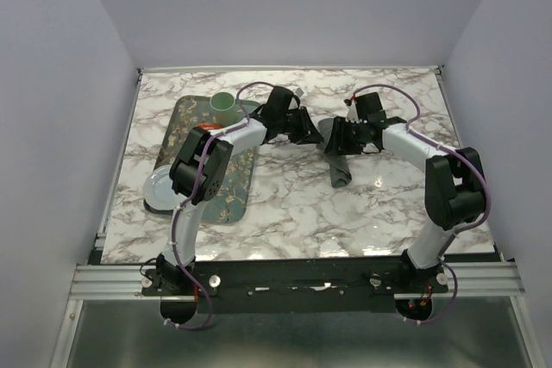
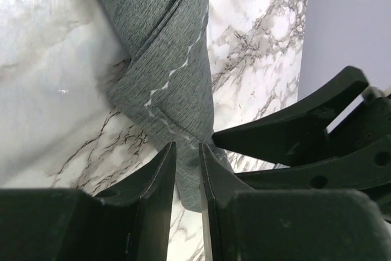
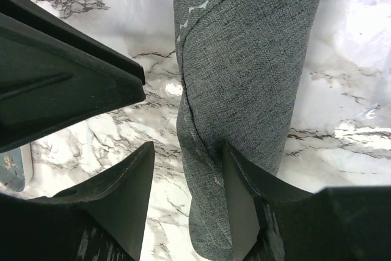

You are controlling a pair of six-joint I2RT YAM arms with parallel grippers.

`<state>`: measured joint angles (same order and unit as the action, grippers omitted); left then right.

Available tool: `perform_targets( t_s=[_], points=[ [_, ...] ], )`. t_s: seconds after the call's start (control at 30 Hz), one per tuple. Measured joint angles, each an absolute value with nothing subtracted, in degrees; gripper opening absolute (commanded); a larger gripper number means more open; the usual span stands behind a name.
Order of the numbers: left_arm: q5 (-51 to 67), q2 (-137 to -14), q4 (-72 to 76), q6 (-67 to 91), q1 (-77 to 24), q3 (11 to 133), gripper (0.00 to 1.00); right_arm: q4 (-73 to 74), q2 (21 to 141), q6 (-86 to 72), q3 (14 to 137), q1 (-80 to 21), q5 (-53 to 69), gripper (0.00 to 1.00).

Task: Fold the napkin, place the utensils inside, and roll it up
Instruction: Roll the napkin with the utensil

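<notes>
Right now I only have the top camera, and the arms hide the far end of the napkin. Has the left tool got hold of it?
Observer: No. In the left wrist view, the left tool is nearly shut over the rolled napkin.
Operator: And the right tool?
Observer: The right tool is open. One finger is on the napkin, the other is beside it, and the marble table shows between them.
Operator: Any utensils sticking out?
Observer: None show in either wrist view, only wound grey cloth with a stitched hem running diagonally across it.
</notes>
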<state>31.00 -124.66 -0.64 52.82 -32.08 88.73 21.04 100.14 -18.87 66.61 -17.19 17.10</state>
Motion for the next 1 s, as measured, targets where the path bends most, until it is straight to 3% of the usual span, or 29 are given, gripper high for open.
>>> perform_targets(
  t_s=[0.57,0.8,1.0],
  points=[
    [26.5,-129.5,-8.4,48.1,-33.0,94.8,0.17,21.0,101.0,-20.1,66.9,-17.2,18.9,0.58],
    [25.9,-131.8,-9.6,47.8,-34.8,97.0,0.16,21.9,98.1,-20.1,66.9,-17.2,16.9,0.71],
    [25.9,-133.9,-10.0,47.8,-35.3,99.0,0.16,22.9,95.7,-19.8,66.7,-17.2,11.1,0.75]
  ],
)
